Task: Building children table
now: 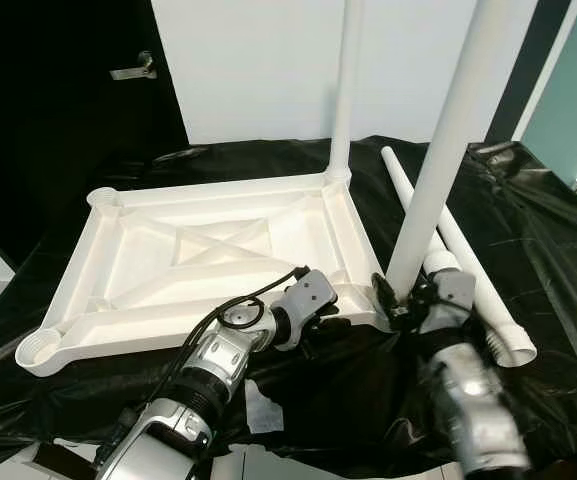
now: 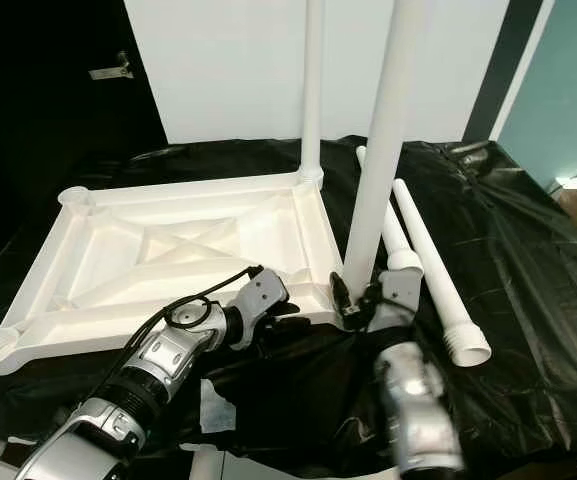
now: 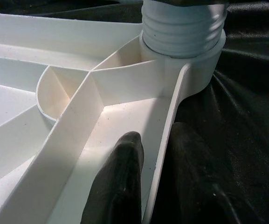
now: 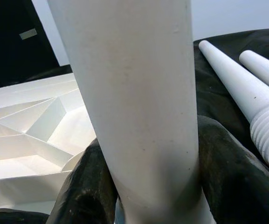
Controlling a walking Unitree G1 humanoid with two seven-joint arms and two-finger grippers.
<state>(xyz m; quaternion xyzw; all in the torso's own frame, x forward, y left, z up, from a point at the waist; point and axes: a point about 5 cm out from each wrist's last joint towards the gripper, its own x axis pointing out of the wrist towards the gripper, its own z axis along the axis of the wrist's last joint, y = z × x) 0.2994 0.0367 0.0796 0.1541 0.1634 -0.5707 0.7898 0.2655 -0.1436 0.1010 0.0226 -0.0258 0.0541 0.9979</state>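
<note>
Ribbed white plastic tabletop (image 1: 208, 255) upside down, left gripper (image 3: 164, 177) pinching its rim, right gripper (image 4: 157, 186) clamping smooth tapered leg (image 1: 438, 160)

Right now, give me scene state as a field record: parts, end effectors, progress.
tabletop: upside down on black sheet
far leg: upright in far corner socket
near leg: upright at near right corner socket
loose legs: two, lying on sheet
left end effector: shut on tabletop rim
right end effector: shut on near leg
open sockets: two, left side
</note>
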